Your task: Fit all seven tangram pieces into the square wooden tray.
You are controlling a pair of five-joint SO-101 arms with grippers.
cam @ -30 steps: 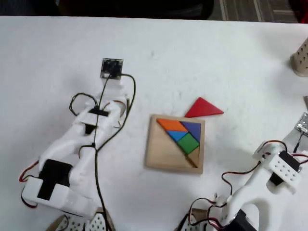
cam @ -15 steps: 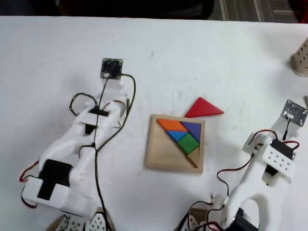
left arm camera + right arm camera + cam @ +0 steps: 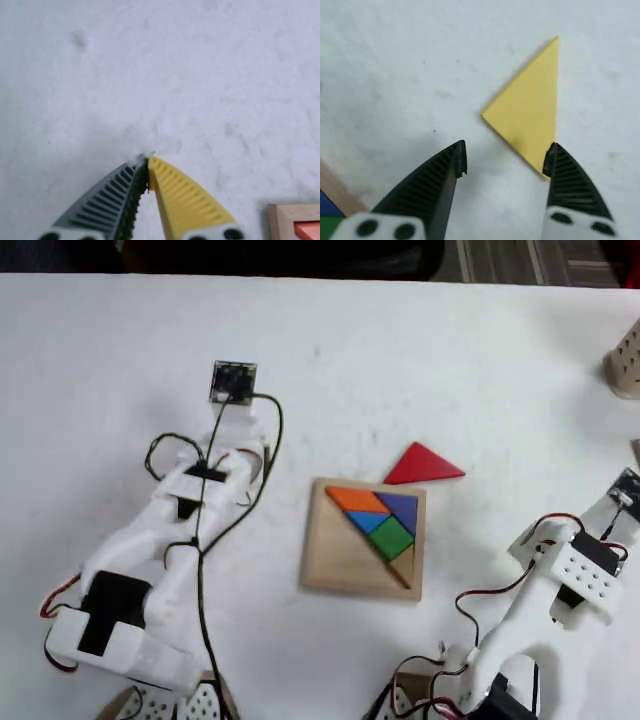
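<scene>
now right tool slightly farther right

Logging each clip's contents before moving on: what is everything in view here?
table: one, white, under everything.
wooden tray: one, light wood, mid-table.
orange piece, purple piece, blue piece, green piece, wood-toned piece: one each, in the tray's far right half.
red triangle: one, red, on the table by the tray's far right corner.
yellow triangle: one, yellow, on the table just ahead of the right claw.
perforated object: one, beige, table's right edge.
small boards: two, black, wired, one far left of the tray, one at the table's right edge.
left claw: one, grey and yellow, shut, above bare table.
right claw: one, black, open.
</scene>
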